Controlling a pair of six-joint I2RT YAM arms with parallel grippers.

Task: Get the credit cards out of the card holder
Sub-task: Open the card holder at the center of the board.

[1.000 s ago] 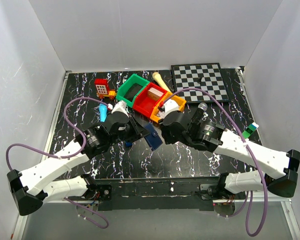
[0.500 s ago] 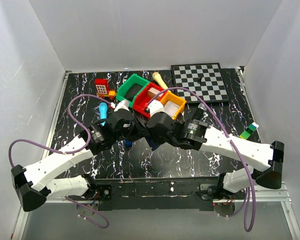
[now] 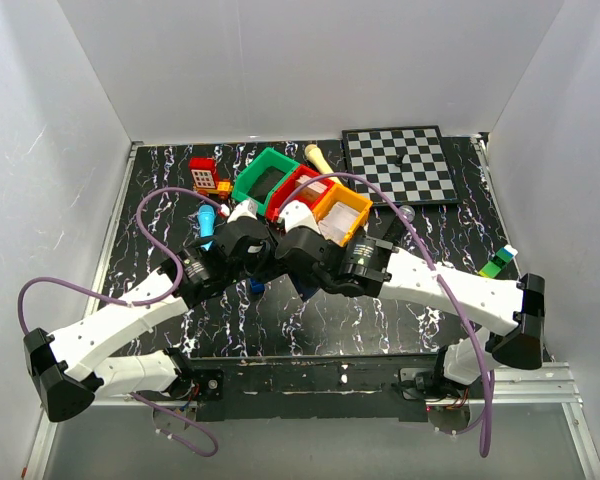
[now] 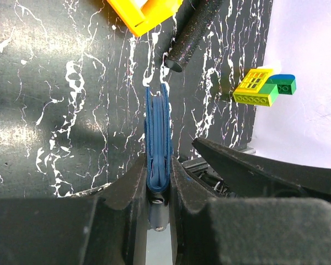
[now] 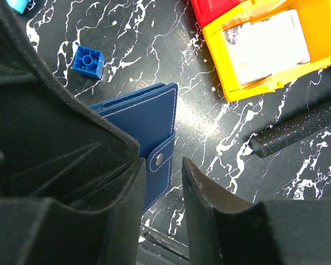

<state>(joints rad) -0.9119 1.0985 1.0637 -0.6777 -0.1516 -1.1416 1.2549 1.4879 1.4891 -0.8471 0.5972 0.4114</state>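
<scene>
The card holder [image 4: 157, 130] is a closed navy-blue bifold case. In the left wrist view I see it edge-on, clamped between the fingers of my left gripper [image 4: 158, 165] and held above the table. In the right wrist view its flat navy face [image 5: 140, 118] and its snap tab [image 5: 160, 160] show. My right gripper [image 5: 163, 176] is open and empty, with the snap tab just beyond the gap between its fingers. In the top view both grippers, left [image 3: 265, 252] and right [image 3: 298, 255], meet at the table's middle and hide most of the holder. No cards show outside it.
A yellow bin [image 5: 320, 33] holding a white card [image 5: 267, 41] lies just beyond, next to red [image 3: 298, 185] and green [image 3: 263, 178] bins. A black cylinder [image 5: 298, 127], a small blue cube [image 5: 88, 59], a chessboard [image 3: 400, 162] and yellow-green bricks [image 4: 259, 88] lie around.
My right arm has swung left, bringing its gripper up against the left gripper and the card holder. The left arm has shifted only slightly, still holding the holder.
</scene>
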